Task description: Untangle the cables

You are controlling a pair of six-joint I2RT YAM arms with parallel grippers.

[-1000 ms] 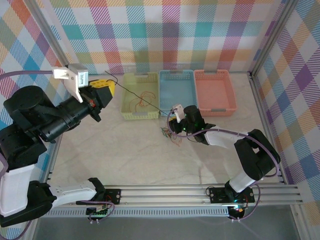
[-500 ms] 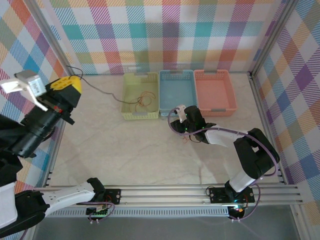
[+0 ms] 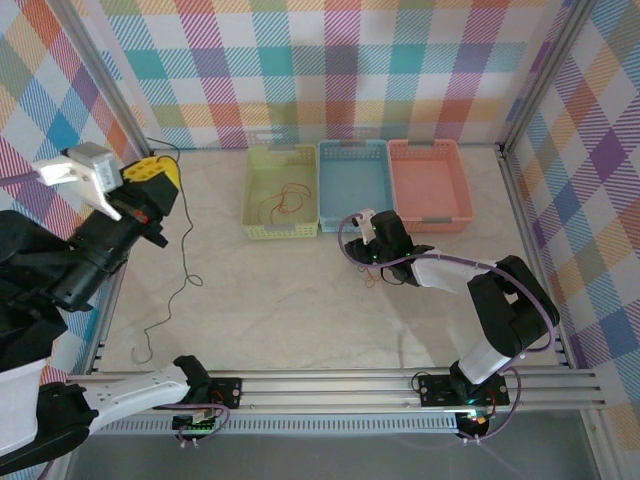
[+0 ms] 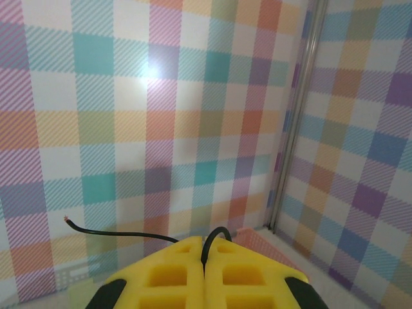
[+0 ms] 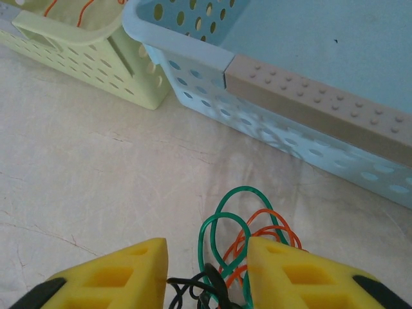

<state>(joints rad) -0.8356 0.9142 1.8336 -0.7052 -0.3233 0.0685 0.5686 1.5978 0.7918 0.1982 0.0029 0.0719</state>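
Separation is the step in hand, as I judge it: one black cable point(image 4: 116, 232) is already lying free of the knot point(image 5: 248, 235). My left gripper point(image 4: 205, 248) is clenching that cable, raised at the far left, and the cable is hanging from it and trailing over the table point(image 3: 280, 300) toward the near left edge, well apart from the rest. My right gripper point(image 5: 206, 267) is sitting low, just near of the blue basket point(image 3: 352, 185), with its fingers parted and straddling the knot without pinching it.

Next, I reckon, the left arm is needing somewhere to lay its strand down. The right needs to close on one loop, not the whole tangle.

I am counting three baskets: the yellow-green basket point(image 3: 262, 232), the blue one and the pink basket point(image 3: 430, 185). An orange wire point(image 3: 293, 192) is lying in the yellow-green one, though I cannot tell whether it is one or two. In the knot I am seeing two green loops point(image 5: 215, 225), orange loops point(image 5: 261, 219) and a black strand point(image 5: 193, 286).
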